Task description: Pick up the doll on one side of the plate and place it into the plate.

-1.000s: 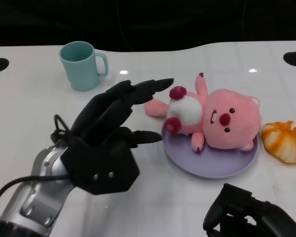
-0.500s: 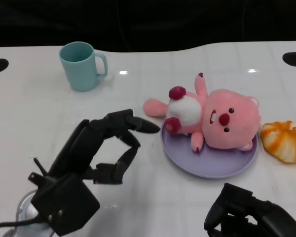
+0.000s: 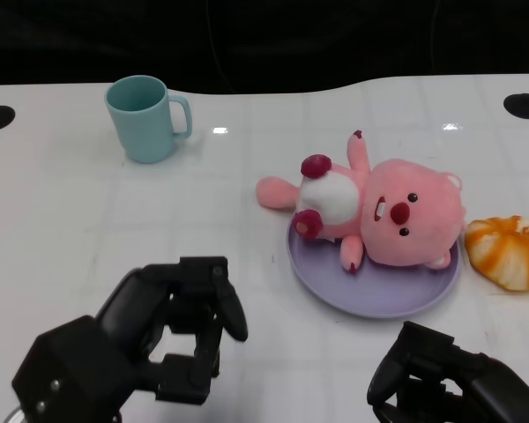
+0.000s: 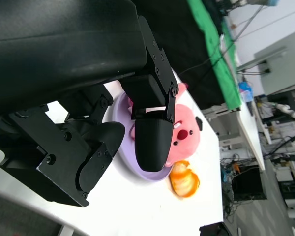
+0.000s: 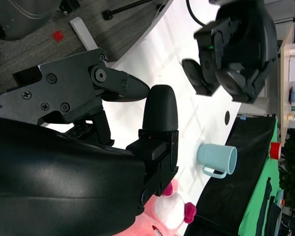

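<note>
The pink doll (image 3: 383,207) lies on its back across the lavender plate (image 3: 397,295), head and trunk resting on the plate's far half, with one leg and part of the white belly overhanging the rim toward the teal mug (image 3: 147,116). The plate sits flat on the white worktop (image 3: 62,211), right of centre in the head view. An orange-and-white striped item (image 3: 510,250) lies just beside the plate's right edge; whether the two touch cannot be told. The mug stands upright at the far left of the worktop, handle pointing toward the doll, well apart from the plate. The left hand (image 3: 137,348) is at the near left edge of the head view, clear of the doll and plate; its fingers (image 3: 219,304) are curled inward around nothing. The left wrist view confirms this: the fingers (image 4: 152,140) are bent with no object between them, and the doll (image 4: 184,140) and plate (image 4: 115,110) show beyond them. The right hand (image 3: 450,383) is low at the near right edge, close to the plate's near rim but not touching it; its fingers appear curled in and hold nothing. In the right wrist view the mug (image 5: 217,161) is visible on the worktop, with the left hand (image 5: 236,46) beyond.
</note>
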